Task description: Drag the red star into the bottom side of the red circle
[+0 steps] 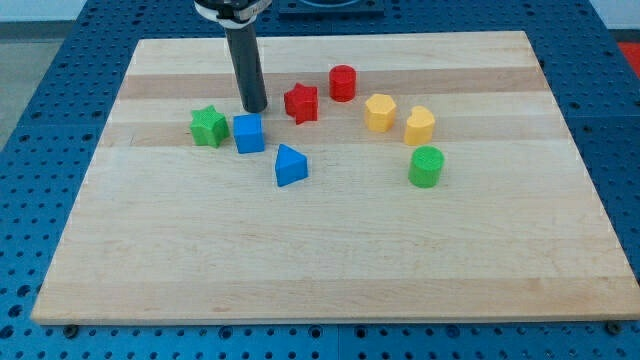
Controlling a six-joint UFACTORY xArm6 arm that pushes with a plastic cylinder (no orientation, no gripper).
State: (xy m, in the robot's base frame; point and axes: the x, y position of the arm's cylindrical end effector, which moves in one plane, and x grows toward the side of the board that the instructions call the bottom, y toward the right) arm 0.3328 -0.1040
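Observation:
The red star (pixel 301 103) lies on the wooden board (pixel 330 270) in the upper middle. The red circle (pixel 343 83) stands just up and to the right of it, a small gap apart. My tip (pixel 255 108) rests on the board to the left of the red star, a short gap away, and just above the blue cube (pixel 249 133).
A green star (pixel 208 126) lies left of the blue cube. A blue triangle (pixel 290 165) lies below the red star. Two yellow blocks (pixel 380 112) (pixel 419 125) and a green cylinder (pixel 426 166) sit to the right.

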